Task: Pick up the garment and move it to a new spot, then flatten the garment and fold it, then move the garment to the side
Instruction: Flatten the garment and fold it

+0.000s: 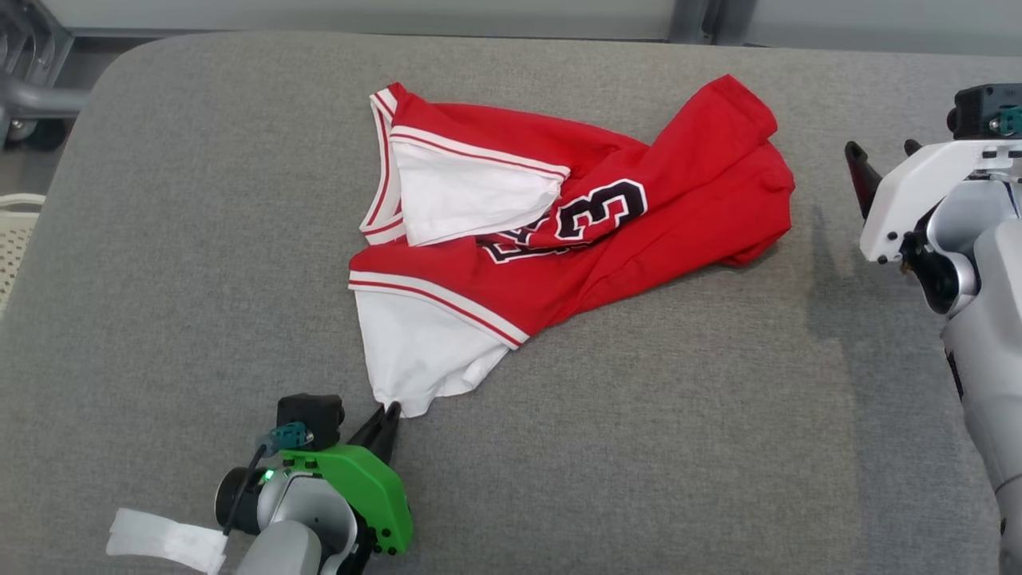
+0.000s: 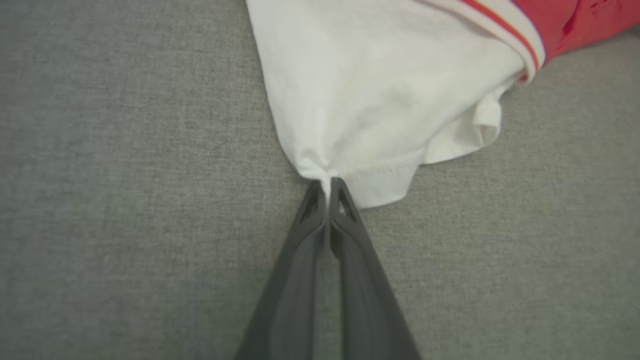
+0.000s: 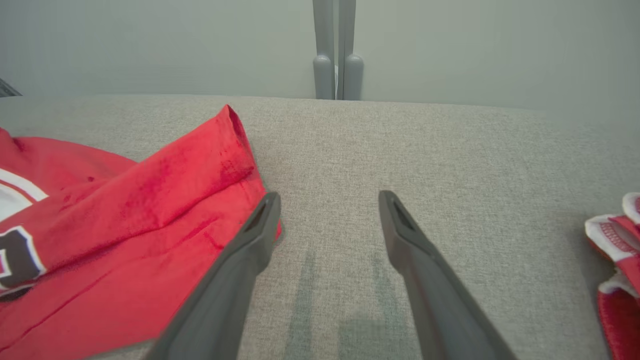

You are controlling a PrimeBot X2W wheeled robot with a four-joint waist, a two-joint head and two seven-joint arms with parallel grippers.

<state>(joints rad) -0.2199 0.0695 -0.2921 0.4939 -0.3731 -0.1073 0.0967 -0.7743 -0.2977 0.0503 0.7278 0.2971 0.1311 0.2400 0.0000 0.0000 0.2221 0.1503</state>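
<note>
The garment (image 1: 559, 224) is a red jersey with white sleeves, striped trim and a black number, lying crumpled on the grey cushion at the middle. My left gripper (image 1: 390, 414) sits at the lower left, shut on the tip of the near white sleeve (image 2: 380, 95); in the left wrist view the gripper (image 2: 327, 186) pinches the sleeve's hemmed corner between its fingertips. At the right edge my right gripper (image 1: 882, 156) hangs open above the cushion, just right of the jersey's red body (image 3: 125, 225). In the right wrist view the right gripper (image 3: 327, 200) holds nothing between its fingers.
The grey cushion (image 1: 160, 279) carries everything. Another red and white cloth item (image 3: 617, 250) lies at the right edge of the right wrist view. A cream basket (image 1: 14, 231) stands off the cushion's left side, and a grey post (image 3: 334, 50) rises behind the far edge.
</note>
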